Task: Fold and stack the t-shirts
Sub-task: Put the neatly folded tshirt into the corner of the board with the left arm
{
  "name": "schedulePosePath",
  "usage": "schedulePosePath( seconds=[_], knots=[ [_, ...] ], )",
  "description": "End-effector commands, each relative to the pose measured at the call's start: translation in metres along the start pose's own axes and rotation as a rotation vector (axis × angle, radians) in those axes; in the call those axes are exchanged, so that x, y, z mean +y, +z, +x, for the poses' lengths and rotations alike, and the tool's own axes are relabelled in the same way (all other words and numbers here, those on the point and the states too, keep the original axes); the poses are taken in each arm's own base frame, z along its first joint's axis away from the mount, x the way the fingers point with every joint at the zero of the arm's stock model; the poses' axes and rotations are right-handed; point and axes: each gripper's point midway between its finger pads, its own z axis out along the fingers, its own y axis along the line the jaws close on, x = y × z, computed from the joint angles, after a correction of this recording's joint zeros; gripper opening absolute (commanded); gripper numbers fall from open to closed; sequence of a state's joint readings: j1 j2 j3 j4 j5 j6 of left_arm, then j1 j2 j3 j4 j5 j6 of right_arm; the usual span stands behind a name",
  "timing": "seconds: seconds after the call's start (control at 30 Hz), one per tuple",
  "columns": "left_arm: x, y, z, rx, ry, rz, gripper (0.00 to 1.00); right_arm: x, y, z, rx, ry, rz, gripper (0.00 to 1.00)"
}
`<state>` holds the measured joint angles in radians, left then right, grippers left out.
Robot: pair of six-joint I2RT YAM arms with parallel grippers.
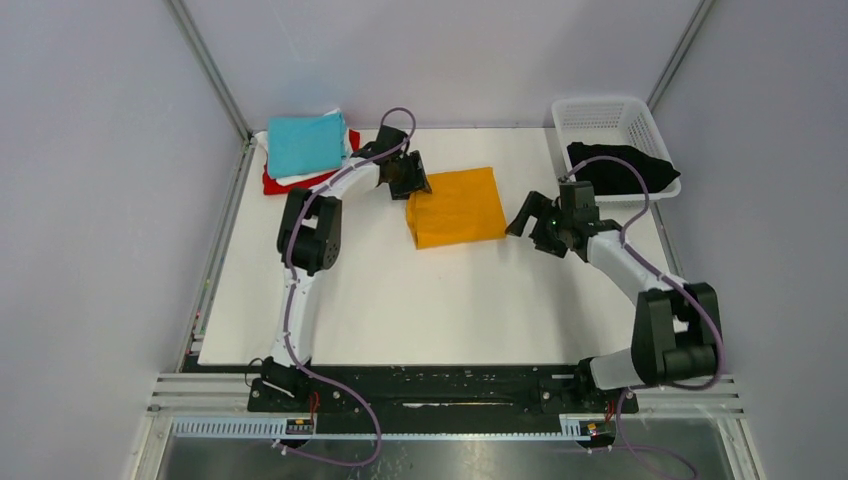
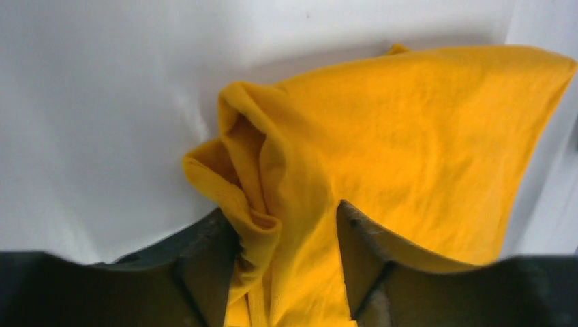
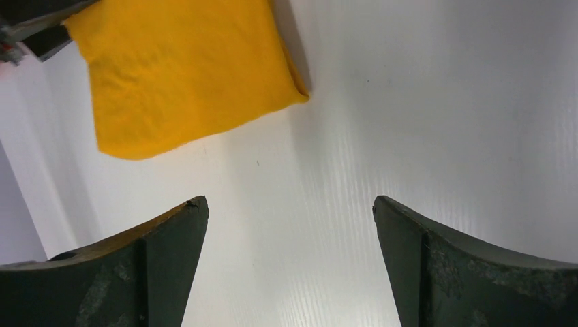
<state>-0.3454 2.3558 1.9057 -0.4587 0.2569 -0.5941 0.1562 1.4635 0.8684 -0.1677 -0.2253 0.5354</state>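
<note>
The orange-yellow t-shirt [image 1: 455, 207] lies folded into a rough square on the white table, slightly right of centre. My left gripper [image 1: 410, 180] is at its far-left corner. In the left wrist view that corner of the orange-yellow t-shirt [image 2: 409, 136] bunches up between the parted fingers of the left gripper [image 2: 281, 208], which stands open around the cloth. My right gripper [image 1: 525, 222] hovers just right of the shirt, open and empty. In the right wrist view the right gripper [image 3: 289, 199] is over bare table, and the orange-yellow t-shirt [image 3: 184, 75] lies ahead.
A stack sits at the far left corner: a teal t-shirt [image 1: 303, 143] on top, a white one [image 1: 312, 178] under it, a red one [image 1: 282, 187] at the bottom. A black t-shirt [image 1: 620, 168] hangs in the white mesh basket [image 1: 600, 108] at the far right.
</note>
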Motion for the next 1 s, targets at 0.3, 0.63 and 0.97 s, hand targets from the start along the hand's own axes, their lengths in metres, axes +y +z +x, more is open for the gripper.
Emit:
schedulePosePath(
  seconds=[0.3, 0.63, 0.97],
  knots=[
    [-0.044, -0.021, -0.034, -0.109, 0.380, 0.073, 0.00, -0.020, -0.061, -0.006, -0.238, -0.105, 0.073, 1.00],
    [-0.057, -0.138, -0.097, -0.234, 0.623, 0.315, 0.00, -0.021, -0.068, -0.009, -0.268, -0.130, 0.074, 1.00],
    [0.013, -0.177, -0.147, -0.340, 0.738, -0.158, 0.00, -0.029, -0.069, -0.013, -0.288, -0.127, 0.117, 0.99]
  ],
)
